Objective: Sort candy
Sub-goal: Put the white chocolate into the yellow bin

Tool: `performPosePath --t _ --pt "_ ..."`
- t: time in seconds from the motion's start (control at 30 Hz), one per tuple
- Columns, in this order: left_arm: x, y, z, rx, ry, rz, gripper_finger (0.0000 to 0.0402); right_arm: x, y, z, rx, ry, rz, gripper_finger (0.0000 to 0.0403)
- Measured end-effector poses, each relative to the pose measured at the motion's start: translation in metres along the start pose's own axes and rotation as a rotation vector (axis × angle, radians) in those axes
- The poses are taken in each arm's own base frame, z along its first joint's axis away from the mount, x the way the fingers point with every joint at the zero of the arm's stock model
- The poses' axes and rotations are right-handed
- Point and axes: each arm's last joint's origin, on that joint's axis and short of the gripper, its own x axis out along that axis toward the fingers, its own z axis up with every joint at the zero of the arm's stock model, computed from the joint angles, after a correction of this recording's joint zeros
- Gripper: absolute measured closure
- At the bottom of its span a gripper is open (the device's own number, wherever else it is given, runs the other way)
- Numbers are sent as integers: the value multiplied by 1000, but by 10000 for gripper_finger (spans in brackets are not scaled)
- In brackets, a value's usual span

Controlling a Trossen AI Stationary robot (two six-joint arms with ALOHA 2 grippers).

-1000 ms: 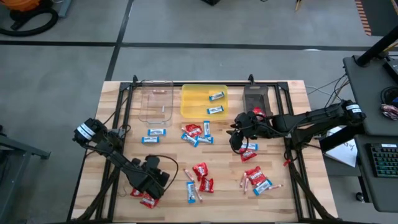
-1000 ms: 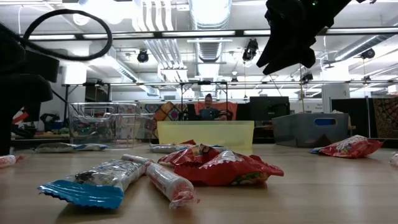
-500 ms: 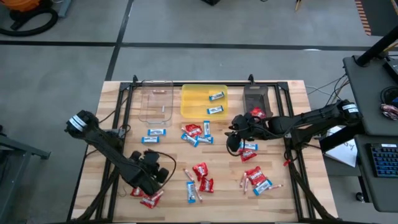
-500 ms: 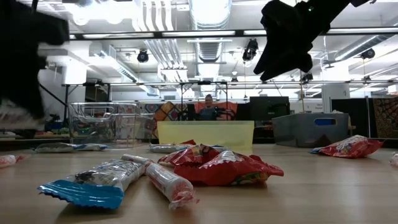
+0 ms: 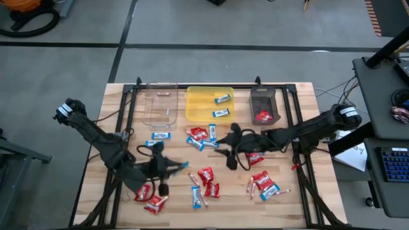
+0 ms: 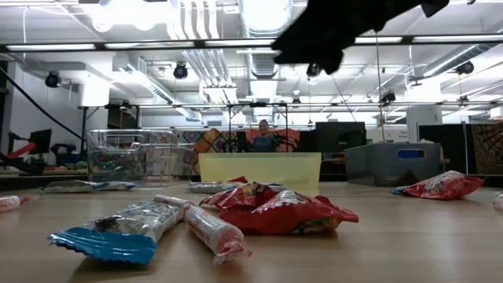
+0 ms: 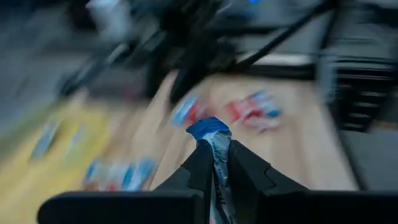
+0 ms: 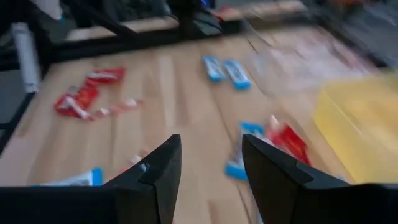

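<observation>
overall, table: a wooden table carried three trays along its far edge and loose candy across its middle and near half.
trays: a clear tray stood on the left, a yellow tray in the middle, a dark tray on the right; two blue-and-white bars lay in the yellow tray and a red packet in the dark one.
left gripper: the left gripper hung over the near-left part of the table, its fingers pinched on a blue-and-white bar.
held bar, axis: the bar stuck out forward from between the fingertips, its long axis in line with the fingers, blue end outermost.
deciding relation: the yellow tray lay away from the left gripper toward the far edge and slightly to its right; by the bars already there, it was judged the likely place for this one.
nearer arm: for the held bar the left arm was the only candidate; the right arm was not touching it.
right gripper: the right gripper hovered over mid-table with its fingers apart and nothing between them.
loose candy: red packets lay near the right gripper toward the near edge; the centre pile lay between it and the yellow tray.
</observation>
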Motion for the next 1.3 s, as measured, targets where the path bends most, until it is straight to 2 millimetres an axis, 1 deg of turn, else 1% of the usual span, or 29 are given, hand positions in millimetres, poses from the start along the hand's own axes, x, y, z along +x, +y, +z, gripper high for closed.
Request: performPosePath --t 0.07,0.13,0.23,0.33,0.47,0.63,0.77,0.97,1.07,1.2,1.3 --pt "0 -4 6 119 -72 -109 384 7 7 -1 -38 -51 25 241" --pt "1 -5 11 183 -169 -204 384 12 13 -3 -68 -73 43 241" --pt "5 -1 10 229 -270 -243 384 18 20 -6 -85 -109 82 241" --pt "13 7 -1 220 -330 -218 384 24 27 -8 -93 -157 130 241" --pt "23 22 -17 137 -443 -199 384 32 33 -9 -102 -228 182 241" --pt "26 35 -41 65 -560 -237 384 37 35 -8 -95 -303 201 241" --pt "28 39 -53 37 -593 -228 384 36 36 -3 -71 -361 233 241" --pt "40 41 -61 23 -614 -203 384 37 37 9 -40 -389 328 241" --pt "49 39 -62 19 -620 -186 384 37 38 14 -48 -405 340 241" --pt "59 37 -62 24 -616 -171 384 37 39 17 -52 -411 348 241" --pt "64 36 -56 17 -636 -159 384 36 40 17 -66 -408 386 241"
